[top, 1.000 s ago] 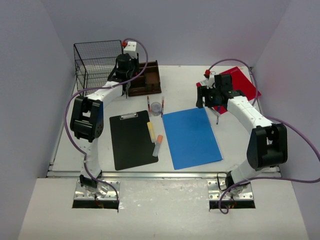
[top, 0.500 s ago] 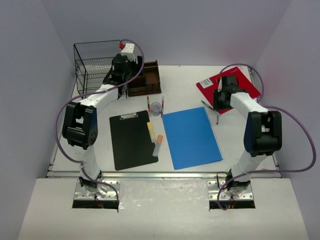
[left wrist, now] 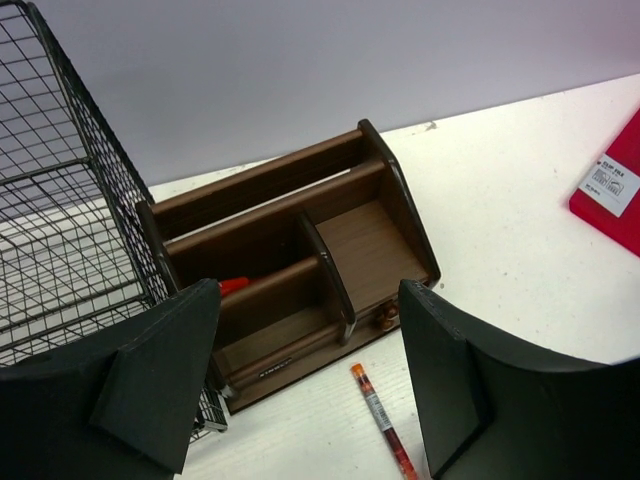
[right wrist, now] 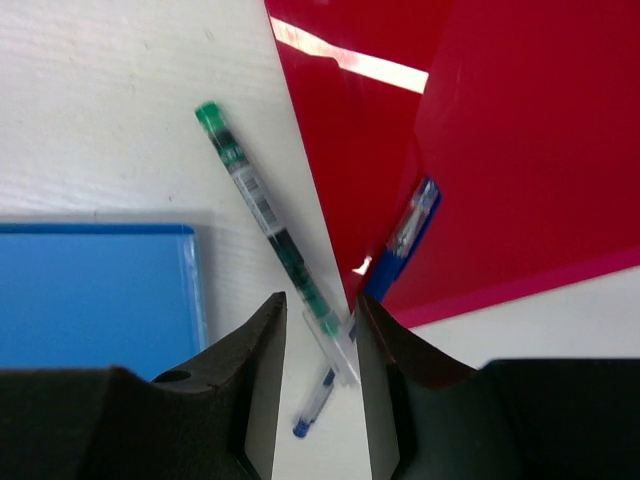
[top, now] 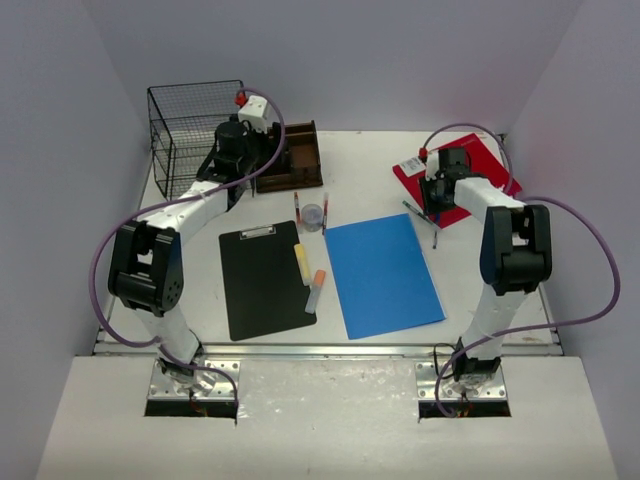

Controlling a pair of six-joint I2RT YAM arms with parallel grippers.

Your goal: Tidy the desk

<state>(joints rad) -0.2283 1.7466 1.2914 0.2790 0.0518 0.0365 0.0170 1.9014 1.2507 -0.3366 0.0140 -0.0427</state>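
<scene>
1. The desk [top: 370, 160] lies flat beneath both grippers, with its loose items spread ahead of them and between them.
2. The red folder [right wrist: 500, 150] lies just off the right-hand finger of the right gripper [right wrist: 320, 320]. With so little room, the closing stroke should stay clear of the folder's edge so that the folder is not dragged along.
3. The wooden organizer [left wrist: 290, 260] stands straight ahead of the left gripper [left wrist: 308, 300], which is spread wide and empty. It looks like the place to put pens.
4. The green pen [right wrist: 255, 205] is the likely pick. Its clear end lies slantwise between the right gripper's jaws, which stand a little apart and are not visibly pinching it. Squaring the wrist to the barrel would probably give a steadier hold.
5. The blue pen [right wrist: 405, 235] passes that same clear end, so a careless pinch may catch both pens.
6. The wire basket [left wrist: 60, 230], beyond the left gripper's left finger, is cut off by the frame.
7. I cannot tell whether the blue pen's upper part rests on the folder or is tucked under a flap.
8. A small red-orange thing [left wrist: 235, 287] in one organizer compartment is half hidden behind the left finger, and I cannot identify it.
</scene>
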